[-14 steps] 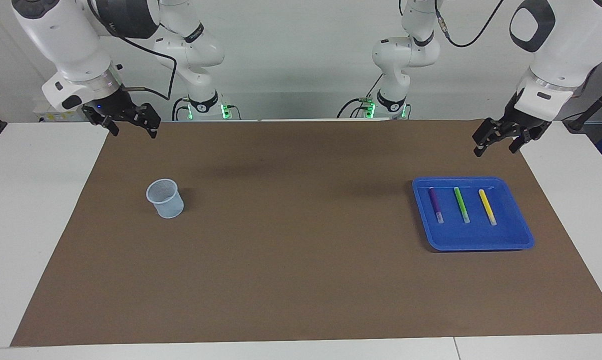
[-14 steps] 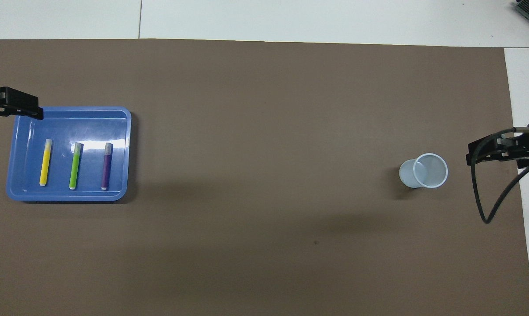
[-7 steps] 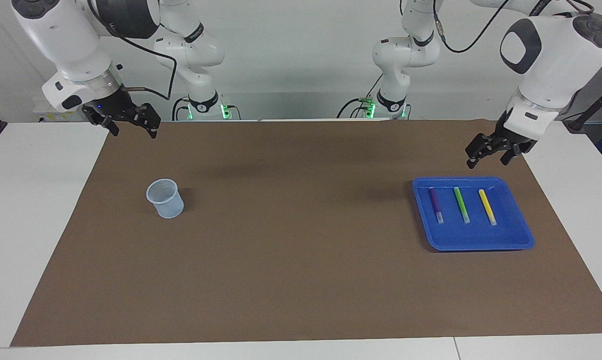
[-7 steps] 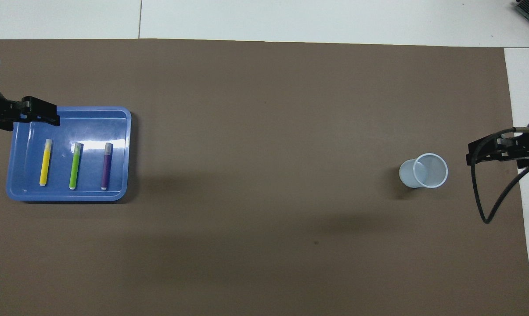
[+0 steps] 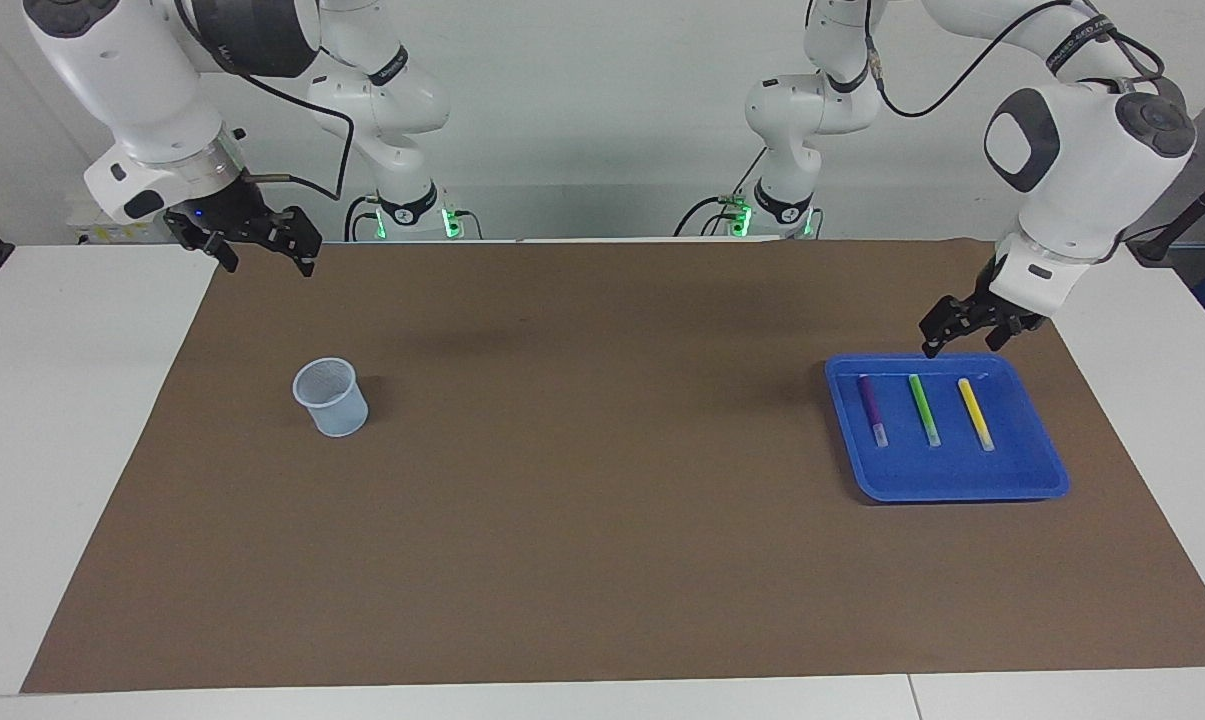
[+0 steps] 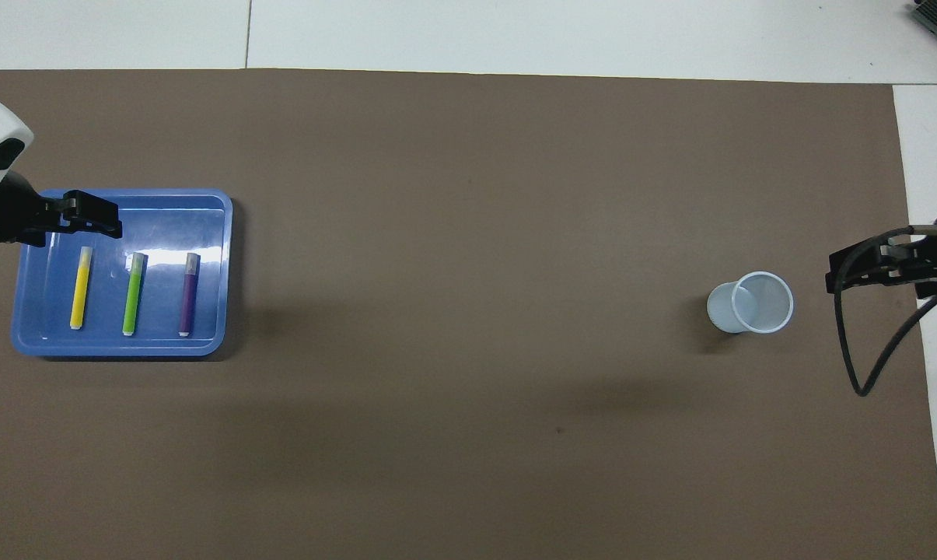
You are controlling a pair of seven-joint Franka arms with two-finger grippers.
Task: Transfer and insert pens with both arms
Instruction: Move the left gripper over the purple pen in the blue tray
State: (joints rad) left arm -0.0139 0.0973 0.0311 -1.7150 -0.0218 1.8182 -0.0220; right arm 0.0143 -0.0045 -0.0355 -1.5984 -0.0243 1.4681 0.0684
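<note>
Item: your left gripper (image 5: 965, 334), fingers released, over blue tray (image 5: 1047, 470) edge to reach three pens (image 5: 923, 409). Right gripper (image 5: 254, 243), fingers released, waits near cup (image 5: 332, 398), receiving end.

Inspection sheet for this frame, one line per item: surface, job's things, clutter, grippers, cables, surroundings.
Surface: brown mat on a white table.
Job's things: purple pen, green pen and yellow pen lie side by side, apart, in the blue tray; pale cup stands upright toward the right arm's end.
Clutter: nothing seen.
Grippers: left gripper open, empty, over the tray's edge nearest the robots; right gripper open, empty, waiting over the mat's edge.
Cables: black cable loops from the right wrist.
Surroundings: plain pale wall.
</note>
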